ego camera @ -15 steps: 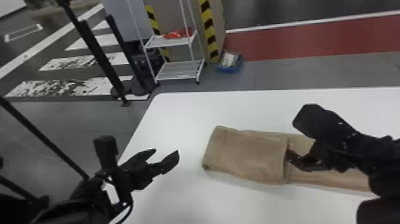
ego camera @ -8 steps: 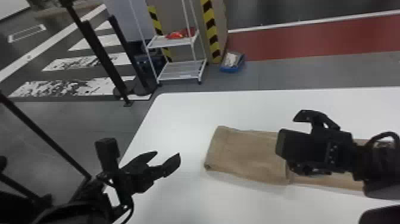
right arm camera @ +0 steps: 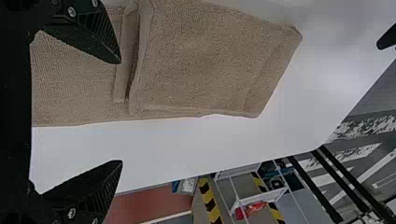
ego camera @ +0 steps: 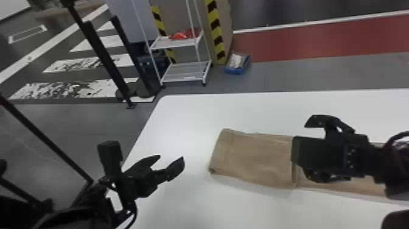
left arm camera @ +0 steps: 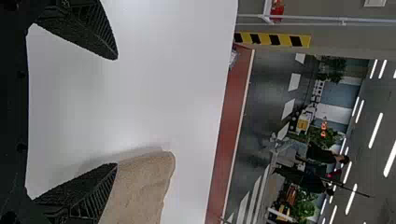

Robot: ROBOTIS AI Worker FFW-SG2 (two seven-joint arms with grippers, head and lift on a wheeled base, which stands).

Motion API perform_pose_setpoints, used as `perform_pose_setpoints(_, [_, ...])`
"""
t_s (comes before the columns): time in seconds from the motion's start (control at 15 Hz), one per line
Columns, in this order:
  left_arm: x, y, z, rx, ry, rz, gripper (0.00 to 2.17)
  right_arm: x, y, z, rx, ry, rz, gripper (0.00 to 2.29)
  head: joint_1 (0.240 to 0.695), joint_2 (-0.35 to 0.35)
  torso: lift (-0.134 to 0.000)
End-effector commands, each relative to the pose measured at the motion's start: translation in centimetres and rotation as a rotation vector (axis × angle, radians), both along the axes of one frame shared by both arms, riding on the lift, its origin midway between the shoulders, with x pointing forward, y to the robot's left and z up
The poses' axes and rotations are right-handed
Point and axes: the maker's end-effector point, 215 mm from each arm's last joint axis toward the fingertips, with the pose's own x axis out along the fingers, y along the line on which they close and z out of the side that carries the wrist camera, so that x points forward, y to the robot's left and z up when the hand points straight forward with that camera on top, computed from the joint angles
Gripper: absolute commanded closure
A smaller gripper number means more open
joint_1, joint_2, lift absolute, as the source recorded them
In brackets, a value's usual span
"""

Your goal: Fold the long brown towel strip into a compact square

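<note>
The brown towel (ego camera: 255,158) lies on the white table, its left part folded over into a thicker panel and a single strip running right beneath my right arm. My right gripper (ego camera: 307,146) is above the towel near the panel's right edge. Its fingers stand wide apart in the right wrist view, the gripper (right arm camera: 121,112) holding nothing, with the folded panel (right arm camera: 210,60) beyond the fingertips. Left of the towel, my left gripper (ego camera: 172,163) is open over the table's left part. In the left wrist view the gripper (left arm camera: 116,111) is spread, and the towel's end (left arm camera: 140,186) shows beside one finger.
The white table (ego camera: 188,121) has its left edge under my left arm. Beyond its far edge stand a white shelf cart (ego camera: 182,76), a blue box (ego camera: 238,64) on the floor and black posts (ego camera: 103,58) at the left.
My right gripper has turned a little and shifted slightly left above the towel, its fingers now spread. The left arm has barely moved, and the towel lies as before.
</note>
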Motion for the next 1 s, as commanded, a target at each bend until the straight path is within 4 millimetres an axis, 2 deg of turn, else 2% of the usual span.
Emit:
perform_pose_setpoints(0.0, [0.0,-0.2,-0.2,0.001,0.007,0.002,0.07,0.0,0.1,-0.2,-0.007,0.019,0.012,0.13,0.695,0.35,-0.125])
perform_pose_setpoints(0.33, [0.1,0.2,-0.8,0.009,0.018,0.016,0.07,-1.0,-1.8,-1.6,-0.053,0.097,0.046,0.13,0.695,0.35,-0.125])
perform_pose_setpoints(0.53, [0.4,-0.1,-1.3,0.015,0.025,0.014,0.07,-1.9,-4.0,-3.0,-0.103,0.137,0.051,0.13,0.695,0.35,-0.125])
perform_pose_setpoints(0.73, [0.4,-0.3,-1.6,0.011,0.031,0.014,0.07,-3.0,-3.0,-4.2,-0.105,0.174,0.066,0.14,0.695,0.338,-0.125])
perform_pose_setpoints(0.93, [0.5,-0.5,-1.6,0.011,0.031,0.014,0.07,-3.4,-0.6,-4.2,-0.076,0.179,0.076,0.16,0.695,0.346,-0.125])
